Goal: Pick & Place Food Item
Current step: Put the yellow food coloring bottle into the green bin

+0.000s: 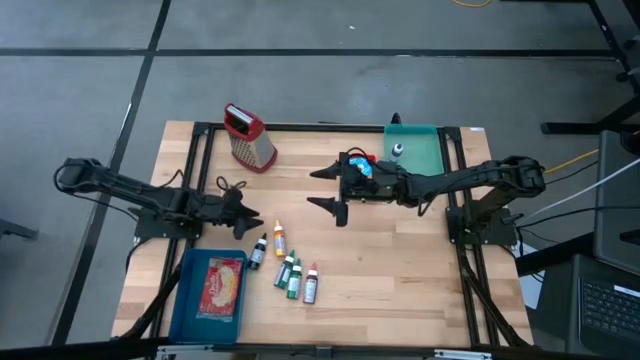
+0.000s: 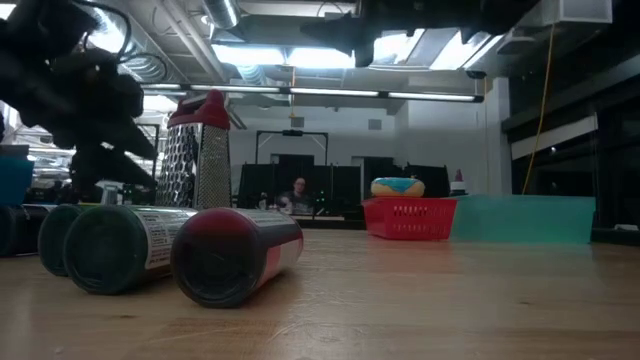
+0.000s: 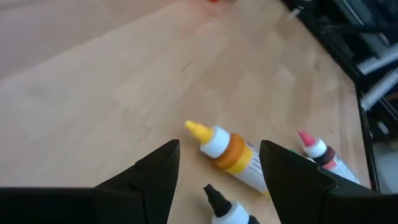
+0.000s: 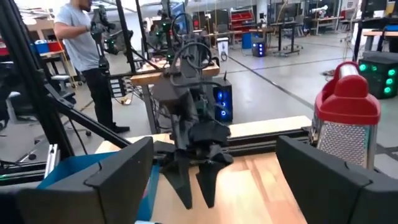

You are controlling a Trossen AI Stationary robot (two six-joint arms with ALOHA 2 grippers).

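Several small food-colouring bottles (image 1: 285, 262) lie on their sides on the wooden table, in front of my left gripper (image 1: 248, 220). That gripper is open and slants down. In the left wrist view a yellow-capped bottle (image 3: 227, 150) lies just beyond the fingertips, with a black-capped one (image 3: 222, 208) nearer; neither is touched. My right gripper (image 1: 325, 188) hovers open and level over the table's middle, nothing between its fingers. A doughnut-like item (image 2: 397, 187) sits in a red basket (image 2: 410, 216) at the far side.
A red-topped metal grater (image 1: 250, 138) stands at the far left. A green bin (image 1: 418, 148) holding a small bottle is at the far right. A blue tray (image 1: 192, 300) with a red-and-white packet sits at the near left corner. A person stands beyond the table (image 4: 84, 43).
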